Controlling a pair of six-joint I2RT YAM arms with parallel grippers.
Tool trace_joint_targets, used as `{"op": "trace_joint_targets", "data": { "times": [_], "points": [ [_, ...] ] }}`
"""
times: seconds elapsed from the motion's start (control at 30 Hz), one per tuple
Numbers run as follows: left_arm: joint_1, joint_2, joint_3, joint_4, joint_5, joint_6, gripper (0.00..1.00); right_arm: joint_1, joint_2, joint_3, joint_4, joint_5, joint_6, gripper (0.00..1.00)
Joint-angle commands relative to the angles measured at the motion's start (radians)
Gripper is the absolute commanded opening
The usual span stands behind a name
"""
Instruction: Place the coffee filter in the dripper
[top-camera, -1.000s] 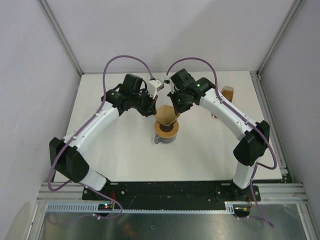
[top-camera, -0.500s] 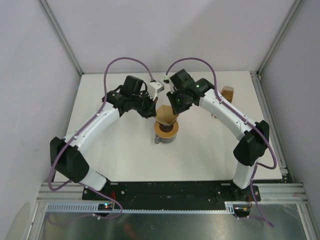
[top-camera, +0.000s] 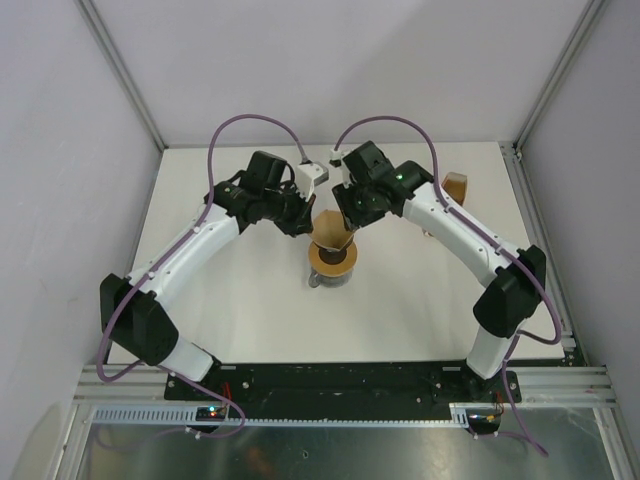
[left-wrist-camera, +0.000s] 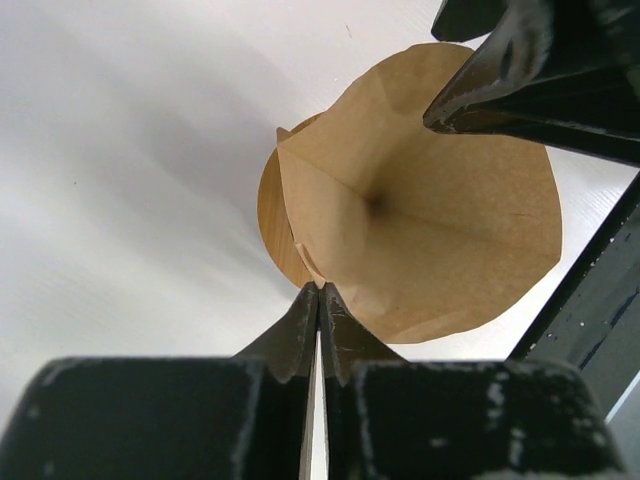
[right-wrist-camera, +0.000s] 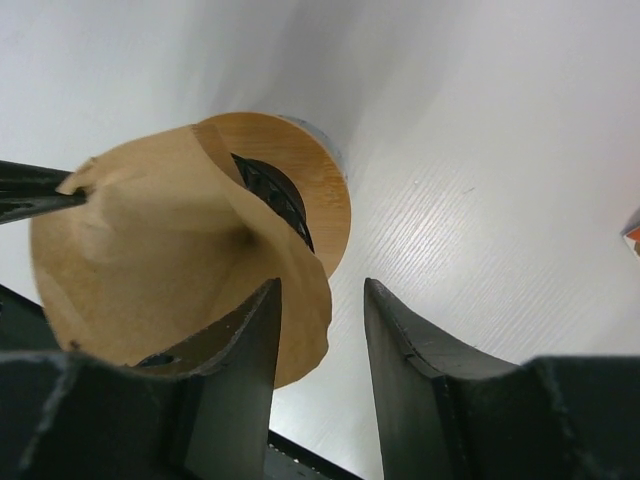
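Just above the centre of the top view, the coffee filter (top-camera: 333, 231) is seen as an opened tan paper cone, mouth up, held over a flat brown ring (top-camera: 334, 259) that sits on top of a clear glass jug on the white counter (top-camera: 230, 290). Both arms are bent inward so that they meet at the filter, the left one from its left and the right one from its upper right. In the left wrist view the left end effector (left-wrist-camera: 320, 291) is seen at the bottom centre with its fingers pressed together, and the filter's near rim is pinched at their tips. The ring is visible behind the filter's left edge. In the right wrist view the right end effector (right-wrist-camera: 319, 288) is shown at the bottom of the frame, parted to a moderate gap. The filter's lower right rim is draped against the inner side of the finger on the left of the frame and reaches partly into the gap, but nothing is clamped. In the same view the left part of the ring is covered by the filter. The dripper (right-wrist-camera: 268, 192) is made out only as a dark ribbed wall in the ring's hole, just right of the paper. Whether the filter's tip is seated in it cannot be told. A stack of filters (top-camera: 457, 186) is set near the counter's right edge, well apart from the ring.
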Motion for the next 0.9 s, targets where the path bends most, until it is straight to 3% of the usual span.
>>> {"op": "trace_joint_targets", "data": {
  "times": [0.0,0.23,0.47,0.87],
  "points": [
    [-0.008,-0.028,-0.007,0.010,0.008,0.020,0.06,-0.005,-0.039,-0.061,0.058,0.004,0.019,0.44],
    [-0.007,-0.030,-0.007,0.010,0.007,0.025,0.13,-0.005,-0.043,-0.089,0.092,-0.036,0.029,0.44],
    [-0.006,-0.045,0.049,0.011,-0.016,0.015,0.42,-0.001,-0.048,-0.051,0.098,-0.047,0.025,0.44],
    [0.004,-0.061,0.142,0.011,-0.056,0.016,0.68,-0.011,-0.096,-0.003,0.117,-0.011,0.012,0.48]
  ]
}}
